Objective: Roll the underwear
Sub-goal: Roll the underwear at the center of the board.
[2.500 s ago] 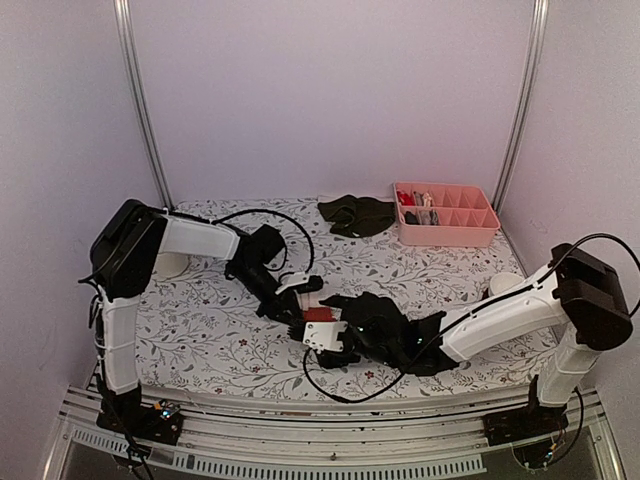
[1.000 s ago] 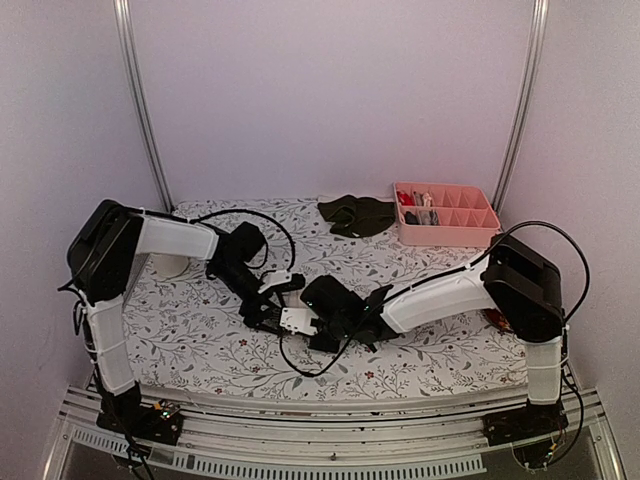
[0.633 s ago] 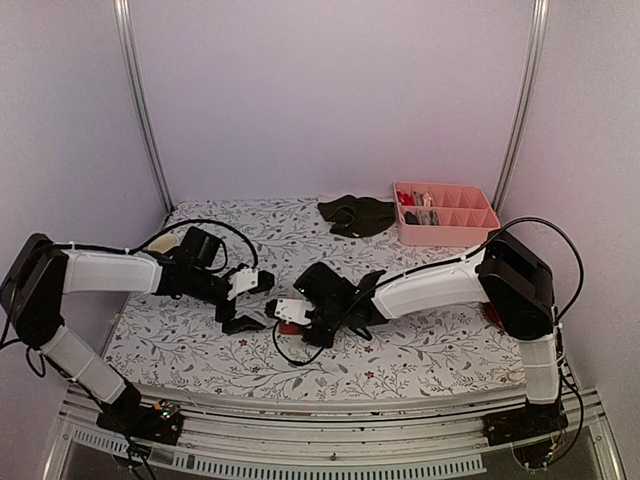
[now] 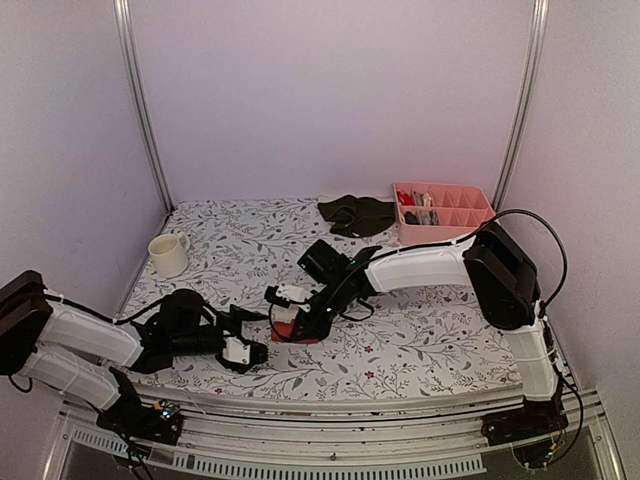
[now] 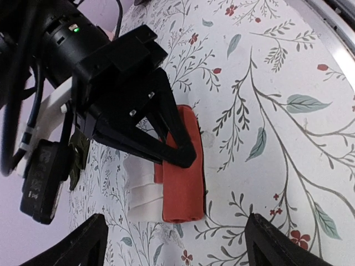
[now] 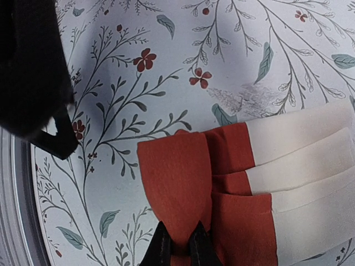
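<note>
The rust-red underwear (image 4: 291, 327) with a whitish band (image 6: 302, 160) lies folded into a narrow bundle (image 5: 181, 169) near the table's middle front. My right gripper (image 6: 178, 246) is shut on a fold of its red cloth (image 6: 175, 177), reaching in from the right (image 4: 292, 316). My left gripper (image 4: 247, 352) is open and holds nothing, low at the near left and a short way from the bundle. Its fingertips (image 5: 277, 244) frame the bundle from a distance. A dark olive underwear (image 4: 356, 214) lies crumpled at the back.
A pink divided tray (image 4: 478, 236) with small items stands at the back right, beside the dark garment. A cream mug (image 4: 168, 255) stands at the left. My right arm (image 4: 420, 268) spans the table's middle. The floral cloth covers the whole table.
My left arm has let go and pulled back to the near left corner. My right gripper has come down and closed on the red cloth.
</note>
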Controlling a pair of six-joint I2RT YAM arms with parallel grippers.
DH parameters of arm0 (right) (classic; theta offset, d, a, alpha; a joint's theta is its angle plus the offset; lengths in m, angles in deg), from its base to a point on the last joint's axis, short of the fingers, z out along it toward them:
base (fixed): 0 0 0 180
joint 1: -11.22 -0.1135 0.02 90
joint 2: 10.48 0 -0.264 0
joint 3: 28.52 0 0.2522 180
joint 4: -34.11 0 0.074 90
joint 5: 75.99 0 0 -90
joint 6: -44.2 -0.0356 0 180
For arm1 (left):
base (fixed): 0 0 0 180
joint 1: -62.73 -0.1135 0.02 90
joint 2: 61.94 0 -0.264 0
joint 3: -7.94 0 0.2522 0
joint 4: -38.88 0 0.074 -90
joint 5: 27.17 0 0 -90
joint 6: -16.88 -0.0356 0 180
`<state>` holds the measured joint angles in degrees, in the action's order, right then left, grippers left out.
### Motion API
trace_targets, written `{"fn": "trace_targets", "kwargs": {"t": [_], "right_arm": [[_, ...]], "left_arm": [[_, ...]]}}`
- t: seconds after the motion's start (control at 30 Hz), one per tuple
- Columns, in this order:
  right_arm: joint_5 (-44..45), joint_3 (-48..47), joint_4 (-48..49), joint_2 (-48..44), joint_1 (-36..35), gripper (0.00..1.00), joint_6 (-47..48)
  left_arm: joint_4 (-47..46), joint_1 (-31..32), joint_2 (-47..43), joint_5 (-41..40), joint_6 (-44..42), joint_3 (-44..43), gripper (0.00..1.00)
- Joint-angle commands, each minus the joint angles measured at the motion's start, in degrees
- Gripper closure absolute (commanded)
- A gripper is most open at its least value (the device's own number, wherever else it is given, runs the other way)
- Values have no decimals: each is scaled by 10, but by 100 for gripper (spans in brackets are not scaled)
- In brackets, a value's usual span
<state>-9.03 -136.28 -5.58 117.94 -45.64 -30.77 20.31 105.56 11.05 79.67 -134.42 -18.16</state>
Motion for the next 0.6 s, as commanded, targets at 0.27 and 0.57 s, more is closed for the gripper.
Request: {"fn": "trace_targets", "kwargs": {"t": [0.27, 0.57], "right_arm": [[-30, 5, -81, 47, -3, 96, -19], [-25, 5, -83, 47, -1, 96, -20]], "left_arm": [[-153, 88, 148, -169, -78, -4, 27], [-195, 118, 232, -235, -95, -18, 39]]}}
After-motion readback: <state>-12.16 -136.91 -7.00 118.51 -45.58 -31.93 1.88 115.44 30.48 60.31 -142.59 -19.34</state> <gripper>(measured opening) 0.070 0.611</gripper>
